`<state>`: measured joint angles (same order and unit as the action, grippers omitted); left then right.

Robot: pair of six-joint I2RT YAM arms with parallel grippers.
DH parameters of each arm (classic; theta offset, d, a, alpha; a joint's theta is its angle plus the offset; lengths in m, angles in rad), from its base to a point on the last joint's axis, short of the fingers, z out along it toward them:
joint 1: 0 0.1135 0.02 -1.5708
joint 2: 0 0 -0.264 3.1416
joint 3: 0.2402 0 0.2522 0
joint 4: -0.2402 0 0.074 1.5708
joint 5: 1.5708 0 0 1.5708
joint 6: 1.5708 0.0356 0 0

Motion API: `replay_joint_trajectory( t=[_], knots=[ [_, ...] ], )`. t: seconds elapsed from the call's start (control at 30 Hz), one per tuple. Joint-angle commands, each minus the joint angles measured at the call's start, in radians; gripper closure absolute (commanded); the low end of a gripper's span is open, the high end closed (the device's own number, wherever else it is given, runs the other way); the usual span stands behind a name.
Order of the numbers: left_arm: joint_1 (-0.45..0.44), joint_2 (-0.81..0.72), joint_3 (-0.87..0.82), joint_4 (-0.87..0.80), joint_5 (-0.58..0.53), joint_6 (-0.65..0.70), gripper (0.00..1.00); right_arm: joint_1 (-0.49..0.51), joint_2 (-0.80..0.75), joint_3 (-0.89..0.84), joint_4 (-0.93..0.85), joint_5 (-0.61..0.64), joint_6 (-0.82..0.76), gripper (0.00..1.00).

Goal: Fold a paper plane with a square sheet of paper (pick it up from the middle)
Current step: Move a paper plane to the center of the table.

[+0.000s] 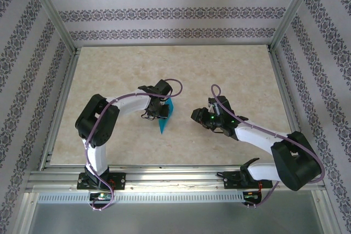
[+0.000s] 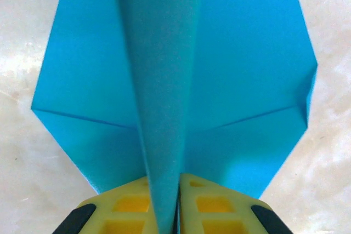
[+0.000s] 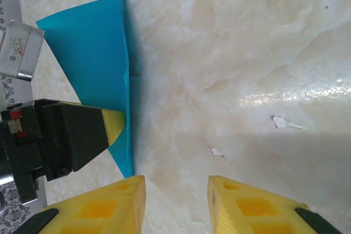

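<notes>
Looking close to done: the paper plane (image 1: 164,120) rests on the middle of the worktop (image 1: 120,75), nose and wings folded, its centre crease clamped in the left hand (image 1: 163,112). The right hand (image 1: 198,116) hovers beside it, fingers apart, empty. Only the release seems left.

A flat beige marble-patterned table top (image 1: 230,75), framed by aluminium rails (image 1: 61,108), is shown. A folded sheet of thin teal-blue paper (image 1: 164,124) is set on it near the middle, its centre crease raised. Small white flecks (image 3: 285,123) are scattered nearby.
</notes>
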<state>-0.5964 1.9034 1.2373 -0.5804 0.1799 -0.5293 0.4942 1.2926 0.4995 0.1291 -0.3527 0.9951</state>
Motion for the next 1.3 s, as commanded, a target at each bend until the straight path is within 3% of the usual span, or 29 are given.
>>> replay_joint_trajectory(
  t=[0.0, 0.1, 0.33, 0.63, 0.87, 1.27],
  knots=[
    [-0.011, 0.016, 0.028, -0.046, 0.008, -0.013, 0.85, -0.005, 0.011, -0.012, -0.001, -0.002, -0.011, 0.64],
    [-0.011, 0.015, 0.028, -0.046, 0.003, -0.012, 0.82, -0.005, 0.032, -0.008, 0.009, -0.013, -0.008, 0.64],
    [-0.018, 0.058, 0.046, -0.063, -0.022, -0.016, 0.84, -0.002, 0.056, 0.004, 0.008, -0.026, -0.016, 0.65],
    [-0.056, 0.151, 0.091, -0.104, -0.157, -0.077, 0.75, -0.009, 0.029, -0.01, -0.013, -0.025, -0.029, 0.64],
    [-0.069, 0.183, 0.105, -0.095, -0.174, -0.161, 0.66, -0.05, -0.009, -0.027, -0.037, -0.061, -0.06, 0.63],
    [-0.082, 0.152, 0.131, -0.139, -0.269, -0.261, 0.61, -0.135, -0.127, -0.041, -0.136, -0.137, -0.134, 0.62]
  ],
)
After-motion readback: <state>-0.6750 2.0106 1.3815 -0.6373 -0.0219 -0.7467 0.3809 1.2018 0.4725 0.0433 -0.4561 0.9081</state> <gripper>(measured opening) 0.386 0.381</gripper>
